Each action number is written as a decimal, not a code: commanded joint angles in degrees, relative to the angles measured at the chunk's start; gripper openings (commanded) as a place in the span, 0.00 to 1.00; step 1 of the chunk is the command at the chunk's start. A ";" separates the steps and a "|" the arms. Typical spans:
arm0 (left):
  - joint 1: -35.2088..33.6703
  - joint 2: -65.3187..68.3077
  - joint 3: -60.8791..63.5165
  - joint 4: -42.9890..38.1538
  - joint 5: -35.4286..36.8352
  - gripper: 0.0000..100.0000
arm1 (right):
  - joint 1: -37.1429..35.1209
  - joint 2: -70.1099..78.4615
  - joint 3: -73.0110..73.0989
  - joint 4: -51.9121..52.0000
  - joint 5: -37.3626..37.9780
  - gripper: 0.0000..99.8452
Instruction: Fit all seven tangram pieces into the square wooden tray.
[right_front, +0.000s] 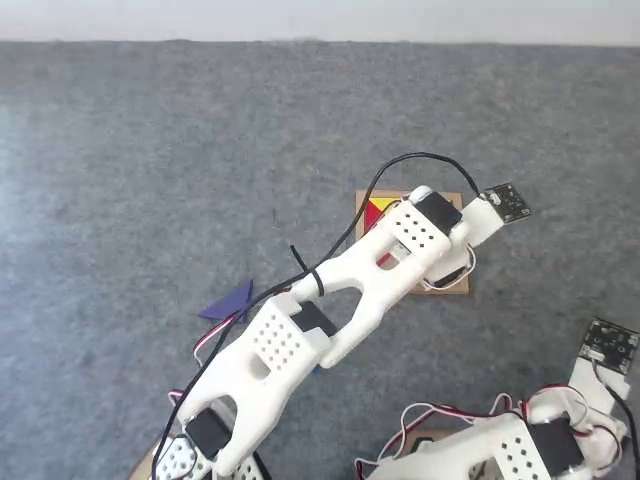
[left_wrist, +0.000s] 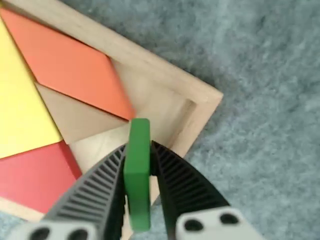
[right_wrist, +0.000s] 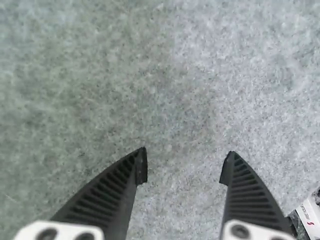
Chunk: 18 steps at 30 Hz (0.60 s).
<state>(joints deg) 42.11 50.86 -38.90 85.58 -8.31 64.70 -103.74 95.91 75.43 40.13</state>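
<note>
Green piece (left_wrist: 137, 175) stands on edge, clamped in the left pincer (left_wrist: 139, 150) over the bare corner of the tray (left_wrist: 165, 71), probably for lowering in (right pincer (right_wrist: 184, 167) gapes apart above the tabletop (right_wrist: 150, 75)).

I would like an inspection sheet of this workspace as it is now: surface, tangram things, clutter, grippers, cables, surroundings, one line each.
Surface: grey carpet, flat.
Job's things: the wooden tray holds a yellow piece, an orange piece and a red piece, with bare wood at one corner; a blue piece lies on the carpet apart from the tray.
Clutter: nothing seen.
Grippers: left gripper shut on a green piece, held on edge over the tray's bare corner; right gripper open over the carpet.
Cables: a black cable arcs above the left arm.
Surroundings: pale strip beyond the carpet's far edge.
</note>
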 joint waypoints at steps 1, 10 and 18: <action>-0.18 -1.05 -1.80 -0.53 0.44 0.02 | 0.48 -0.22 0.62 1.45 0.88 0.25; -4.48 -1.32 -2.15 1.49 3.69 0.14 | 0.48 -0.22 0.62 1.45 0.88 0.25; -4.92 -1.67 -3.56 1.58 1.76 0.14 | 0.48 -0.22 0.62 1.45 0.88 0.25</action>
<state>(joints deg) 37.80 50.86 -38.90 86.37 -5.41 64.70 -103.74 95.91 75.43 40.13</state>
